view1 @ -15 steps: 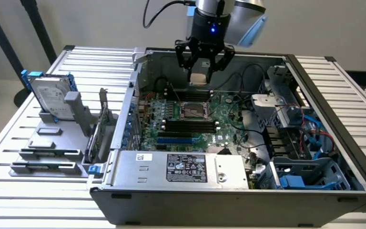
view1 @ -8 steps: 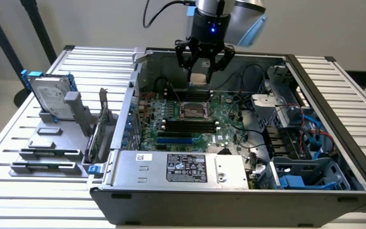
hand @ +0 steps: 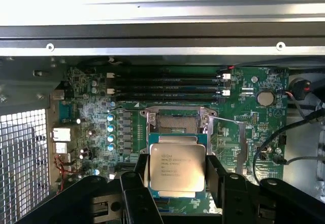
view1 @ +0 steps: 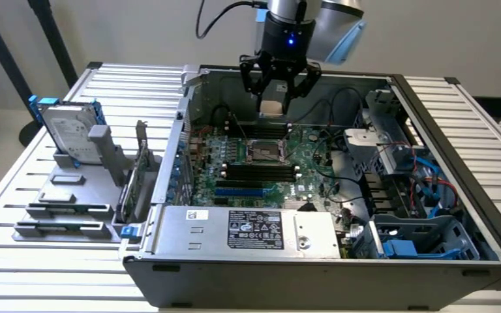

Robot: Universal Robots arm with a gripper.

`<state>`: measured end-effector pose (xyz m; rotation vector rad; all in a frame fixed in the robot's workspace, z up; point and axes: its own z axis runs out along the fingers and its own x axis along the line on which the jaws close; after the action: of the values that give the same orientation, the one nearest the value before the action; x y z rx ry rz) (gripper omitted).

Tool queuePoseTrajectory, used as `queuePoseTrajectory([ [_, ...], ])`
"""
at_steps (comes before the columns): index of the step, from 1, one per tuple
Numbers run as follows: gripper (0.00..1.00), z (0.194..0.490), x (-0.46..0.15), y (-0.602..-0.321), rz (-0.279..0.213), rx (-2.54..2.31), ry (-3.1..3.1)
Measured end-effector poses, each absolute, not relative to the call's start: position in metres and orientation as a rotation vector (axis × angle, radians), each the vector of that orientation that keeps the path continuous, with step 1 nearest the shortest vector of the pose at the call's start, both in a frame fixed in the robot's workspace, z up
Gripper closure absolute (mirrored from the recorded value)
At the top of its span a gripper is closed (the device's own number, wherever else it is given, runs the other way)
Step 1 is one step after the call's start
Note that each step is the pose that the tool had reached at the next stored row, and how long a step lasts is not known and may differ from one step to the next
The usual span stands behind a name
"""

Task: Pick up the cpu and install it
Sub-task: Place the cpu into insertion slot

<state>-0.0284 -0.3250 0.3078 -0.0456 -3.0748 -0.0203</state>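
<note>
While the cpu (hand: 176, 176) hangs above the board (hand: 86, 112), pickup is done but install is not.
The end effector (view1: 273, 103) grips the cpu by its edges inside the case (view1: 320, 280), over the open socket (hand: 175, 123), not yet seated.

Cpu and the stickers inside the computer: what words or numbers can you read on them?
cpu: several lines of print, too blurred to read.
Black label on the power supply: white print, too small to read.
White sticker beside it: too small to read.
So no text reads clearly.
</note>
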Motion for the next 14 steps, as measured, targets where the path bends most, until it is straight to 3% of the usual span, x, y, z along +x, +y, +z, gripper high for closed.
queuePoseTrajectory([
  [14, 0.45, 0.283, -0.028, -0.325, -0.032, -0.436, -3.046],
])
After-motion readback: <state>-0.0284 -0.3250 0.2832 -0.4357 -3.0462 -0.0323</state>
